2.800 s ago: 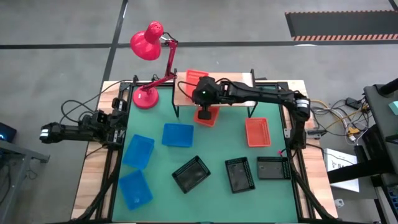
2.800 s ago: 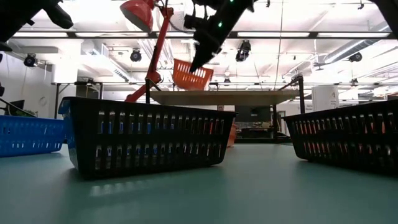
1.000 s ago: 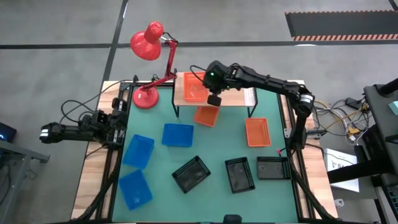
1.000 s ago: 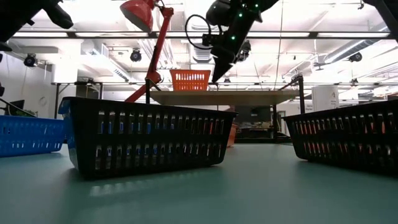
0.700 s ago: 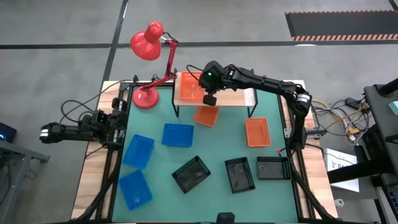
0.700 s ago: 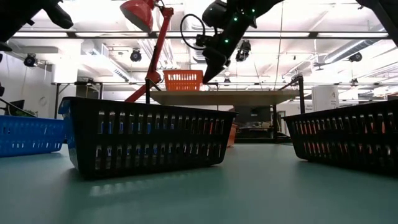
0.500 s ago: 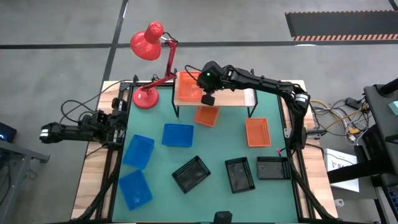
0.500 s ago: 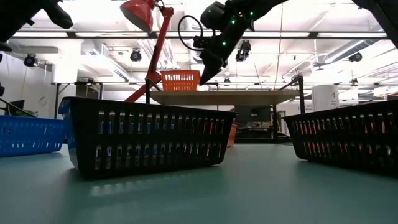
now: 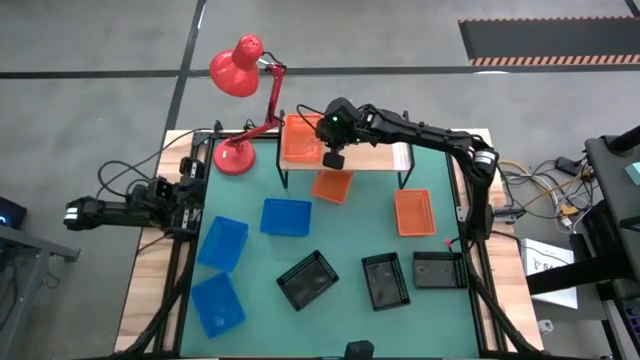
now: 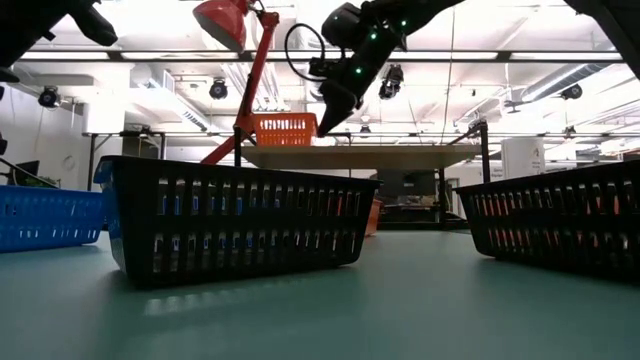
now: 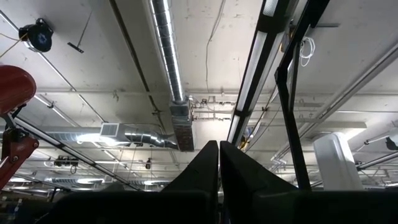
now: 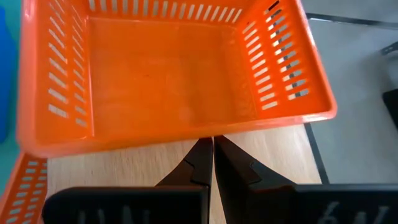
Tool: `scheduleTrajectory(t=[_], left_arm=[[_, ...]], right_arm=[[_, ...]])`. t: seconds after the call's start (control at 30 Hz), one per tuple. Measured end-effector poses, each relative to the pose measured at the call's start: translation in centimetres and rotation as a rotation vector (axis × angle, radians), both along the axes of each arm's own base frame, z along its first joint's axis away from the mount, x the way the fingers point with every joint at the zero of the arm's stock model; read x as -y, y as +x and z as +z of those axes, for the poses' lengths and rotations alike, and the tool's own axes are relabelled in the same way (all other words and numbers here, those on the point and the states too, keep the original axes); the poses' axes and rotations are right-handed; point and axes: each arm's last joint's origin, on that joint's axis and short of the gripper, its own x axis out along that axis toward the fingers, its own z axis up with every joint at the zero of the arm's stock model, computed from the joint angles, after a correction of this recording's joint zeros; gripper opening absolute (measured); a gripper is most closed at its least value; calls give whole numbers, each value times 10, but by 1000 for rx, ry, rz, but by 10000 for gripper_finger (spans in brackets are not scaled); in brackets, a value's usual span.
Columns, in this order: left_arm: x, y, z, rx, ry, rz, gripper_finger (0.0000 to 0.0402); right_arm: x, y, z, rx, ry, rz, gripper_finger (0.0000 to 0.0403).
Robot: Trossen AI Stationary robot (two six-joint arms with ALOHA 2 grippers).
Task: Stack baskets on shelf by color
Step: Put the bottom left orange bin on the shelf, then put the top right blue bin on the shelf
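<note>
One orange basket stands on its base at the left end of the light-wood shelf. My right gripper is shut, its tips at that basket's right wall. A second orange basket lies on the green table by the shelf's near edge, a third farther right. Three blue baskets lie at the left, three black baskets along the near side. My left gripper is shut at the table's left edge, pointing up at the ceiling. My right gripper has its shut fingertips against the foot of the orange basket's right long wall, about midway along it. The fingers slant down from the table's right side, across the wall. The basket sits flat on the shelf, upright.
A red desk lamp stands at the far left corner, its arm close to the shelf's left end. Bare wood shows on the shelf's right part. In the low view a black basket fills the foreground.
My right gripper, still shut, has gone toward the table's far side, then left along the shelf and tipped a little downward. The orange basket has slid with it, flat on the wood, to the shelf's left end.
</note>
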Motion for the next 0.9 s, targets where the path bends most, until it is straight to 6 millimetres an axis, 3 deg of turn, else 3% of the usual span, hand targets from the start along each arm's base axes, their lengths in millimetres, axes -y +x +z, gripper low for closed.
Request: scheduleTrajectory(t=[0.2,0.4,0.67,0.9], left_arm=[[0,-1,2,8,0,0,0],[0,0,1,3,0,-1,0],[1,0,1,0,7,-60,0],[2,1,1,-8,18,-90,0]], right_arm=[[-18,-19,23,-28,38,-6,8],[-61,-28,29,-126,111,62,8],[-131,-36,5,-200,172,164,8],[-183,-45,-28,-15,157,277,8]])
